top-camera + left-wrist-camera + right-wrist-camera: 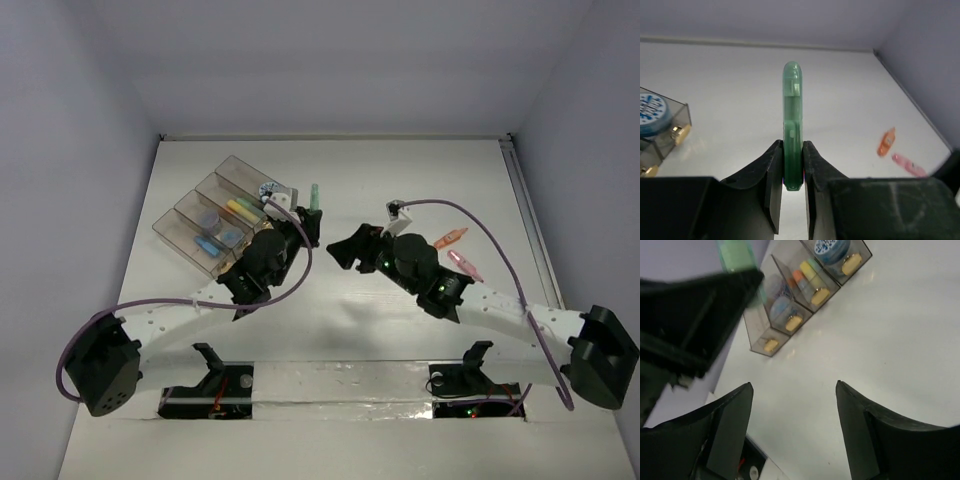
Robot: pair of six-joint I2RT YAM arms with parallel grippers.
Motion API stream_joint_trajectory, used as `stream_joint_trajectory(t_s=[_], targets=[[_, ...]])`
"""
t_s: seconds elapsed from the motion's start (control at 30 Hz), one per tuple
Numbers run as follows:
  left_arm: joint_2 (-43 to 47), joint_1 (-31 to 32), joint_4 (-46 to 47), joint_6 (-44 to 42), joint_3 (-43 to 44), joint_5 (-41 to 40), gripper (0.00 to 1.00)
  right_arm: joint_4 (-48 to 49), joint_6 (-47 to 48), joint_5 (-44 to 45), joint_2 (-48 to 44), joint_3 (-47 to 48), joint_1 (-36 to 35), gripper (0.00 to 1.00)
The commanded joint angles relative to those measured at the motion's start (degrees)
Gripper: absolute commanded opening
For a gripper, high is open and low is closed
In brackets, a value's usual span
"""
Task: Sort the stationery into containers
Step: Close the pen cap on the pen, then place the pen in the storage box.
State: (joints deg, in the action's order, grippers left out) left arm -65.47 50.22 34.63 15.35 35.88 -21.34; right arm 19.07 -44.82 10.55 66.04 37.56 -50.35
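Observation:
A translucent green pen (pixel 792 110) stands upright between the fingers of my left gripper (pixel 792 150), which is shut on its lower end. From above, the green pen (pixel 315 195) and left gripper (pixel 304 226) sit just right of the row of clear containers (pixel 215 215). These hold a bluish roll (pixel 268 188), yellow and green pens (pixel 243 208) and blue items (pixel 212 222). My right gripper (pixel 345 250) is open and empty at mid-table, facing the left one. In its wrist view the right gripper (pixel 794 385) hangs over bare table. An orange pen (pixel 450 238) and a pink pen (pixel 465 265) lie behind it.
The end container (pixel 677 117) with its brass clasp and blue roll (pixel 650 107) lies left of the held pen. The orange pen (pixel 886 141) and pink pen (pixel 907 164) lie to the right near the wall. The left gripper's black body (pixel 690 315) fills the right wrist view's upper left.

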Motion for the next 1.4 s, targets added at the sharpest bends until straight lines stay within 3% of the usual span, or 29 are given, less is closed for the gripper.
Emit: stream_joint_trajectory(t_s=[0.0, 0.13, 0.37, 0.53, 0.63, 0.77, 0.97, 1.27, 1.37], targets=[[1.9, -1.5, 10.4, 3.4, 0.7, -7.8, 0.00, -11.8, 3.4, 7.1, -5.2, 4.5, -2.1, 0.74], [2.5, -1.5, 7.5, 5.6, -2.6, -9.2, 0.00, -16.0, 7.5, 14.3, -10.9, 7.5, -2.1, 0.77], [6.7, -4.0, -0.5, 9.5, -3.0, -17.8, 0.00, -22.0, 9.1, 15.8, -19.4, -0.1, -2.1, 0.79], [14.2, -13.0, -14.7, 19.3, -3.9, -21.9, 0.00, -27.1, 8.1, 16.2, -25.9, -5.2, -2.1, 0.81], [18.4, -20.0, -22.3, 24.4, -5.6, -19.2, 0.00, -29.1, 8.0, 15.7, -29.3, -7.6, -2.1, 0.82], [19.3, -36.6, -26.6, 27.4, -8.4, -6.5, 0.00, -30.7, 9.1, 14.1, -31.9, -8.2, -2.1, 0.84], [12.0, -47.6, -24.4, 28.1, -9.4, 1.1, 0.00, -30.6, 10.5, 10.3, -32.6, -9.8, -2.1, 0.88], [2.4, -50.0, -21.9, 29.3, -7.8, 1.6, 0.00, -28.6, 10.5, 9.5, -32.3, -11.4, -2.1, 0.88], [2.0, -50.0, -22.0, 30.7, -8.6, -0.2, 0.09, -28.6, 10.7, 10.7, -31.7, -11.3, -2.1, 0.88]])
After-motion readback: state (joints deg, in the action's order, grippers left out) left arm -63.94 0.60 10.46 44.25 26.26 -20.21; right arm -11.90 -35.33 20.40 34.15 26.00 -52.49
